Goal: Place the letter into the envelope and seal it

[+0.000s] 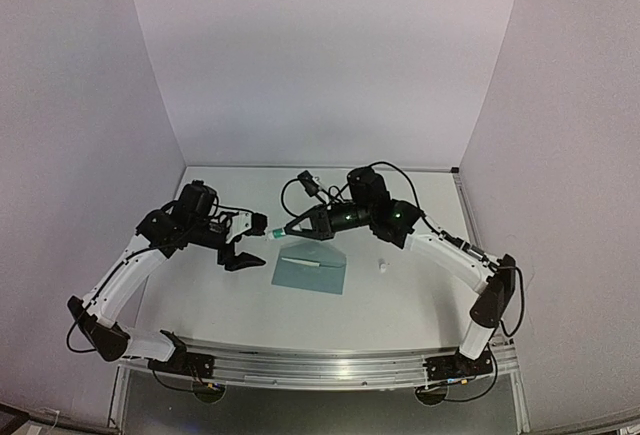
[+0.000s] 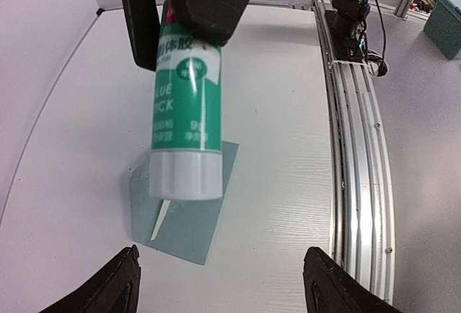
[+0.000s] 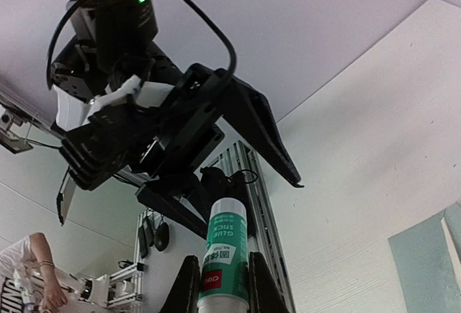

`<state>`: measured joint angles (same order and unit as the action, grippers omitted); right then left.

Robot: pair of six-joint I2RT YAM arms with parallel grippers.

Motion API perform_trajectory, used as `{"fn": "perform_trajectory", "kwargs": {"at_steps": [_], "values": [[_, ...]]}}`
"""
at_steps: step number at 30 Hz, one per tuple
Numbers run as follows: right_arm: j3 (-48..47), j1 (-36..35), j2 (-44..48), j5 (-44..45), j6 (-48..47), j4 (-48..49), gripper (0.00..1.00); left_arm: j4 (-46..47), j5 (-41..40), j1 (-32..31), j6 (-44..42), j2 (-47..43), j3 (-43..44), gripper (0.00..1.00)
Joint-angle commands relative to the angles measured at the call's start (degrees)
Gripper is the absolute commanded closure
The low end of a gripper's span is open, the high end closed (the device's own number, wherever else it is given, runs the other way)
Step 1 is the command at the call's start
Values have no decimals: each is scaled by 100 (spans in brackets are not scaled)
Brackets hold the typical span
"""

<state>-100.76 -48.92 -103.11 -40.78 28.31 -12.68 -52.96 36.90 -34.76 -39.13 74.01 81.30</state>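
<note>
White table (image 1: 420,305), white walls (image 1: 320,55). The envelope (image 2: 194,219) is laid flat, letter (image 2: 160,219) sliver seen at its edge. Above its far-left corner, glue stick (image 2: 186,104) is gripped by right gripper (image 3: 223,284), held level; left gripper (image 1: 250,240) is posed opposite, jaws spread wide

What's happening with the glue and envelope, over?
Left fingers open, empty. Right fingers shut on green-and-white plastic glue stick, aloft. Flat teal paper envelope lies on white table below. Small white object beside it, not touching.
</note>
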Motion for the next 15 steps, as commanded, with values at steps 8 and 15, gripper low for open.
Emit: {"fn": "perform_trajectory", "kwargs": {"at_steps": [8, 15], "values": [[-272, -348, 101, 581, -1329, -779, 100, -197, 384, -196, 274, 528, 788, 31], [-285, -379, 110, 769, -1390, -809, 100, -332, 460, -210, -9, 564, 795, 46]]}}
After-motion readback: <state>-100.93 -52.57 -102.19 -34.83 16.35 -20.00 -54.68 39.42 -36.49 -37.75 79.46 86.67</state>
